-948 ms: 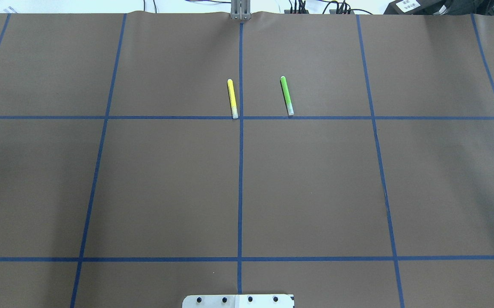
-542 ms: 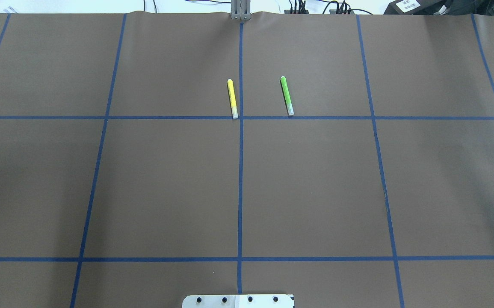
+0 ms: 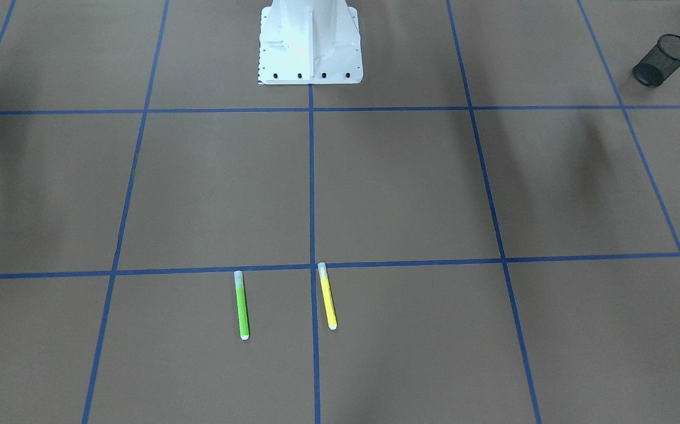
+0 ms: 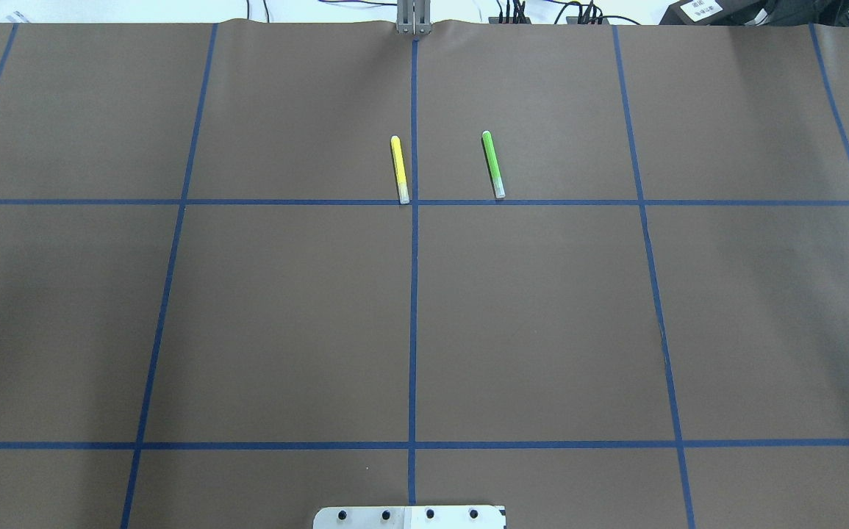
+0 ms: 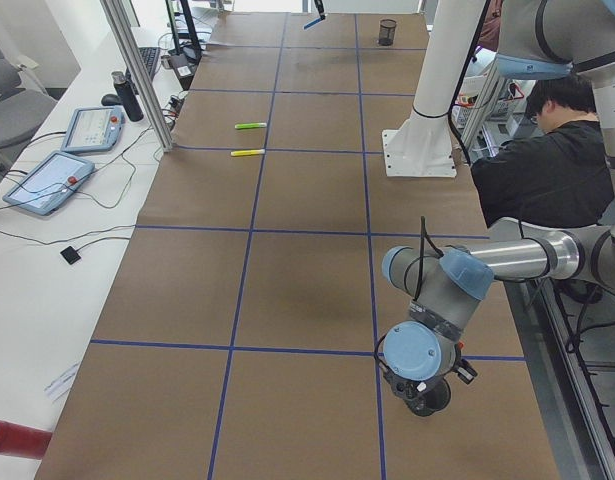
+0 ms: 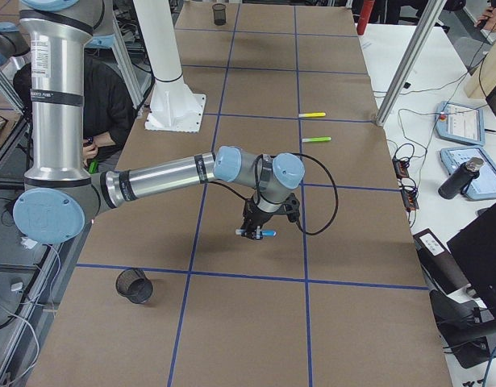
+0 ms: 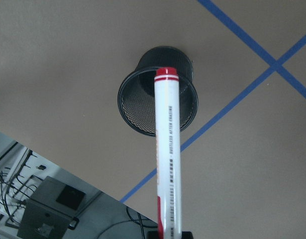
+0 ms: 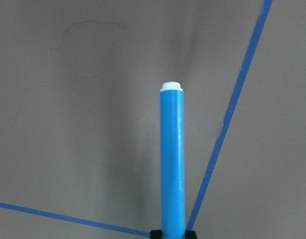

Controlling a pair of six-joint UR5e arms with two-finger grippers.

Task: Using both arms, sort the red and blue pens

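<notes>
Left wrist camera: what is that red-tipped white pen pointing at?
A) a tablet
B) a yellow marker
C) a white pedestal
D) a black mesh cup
D: in that view the red-tipped white pen lines up with the open mouth of a black mesh cup standing on the brown table.

Yel. marker (image 4: 399,170) nr grn marker (image 4: 493,164); mesh cup (image 3: 664,61)

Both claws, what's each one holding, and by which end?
Left claw: red-tipped white pen, gripped opposite that tip. Right claw: blue pen, gripped opposite its white end.
</notes>
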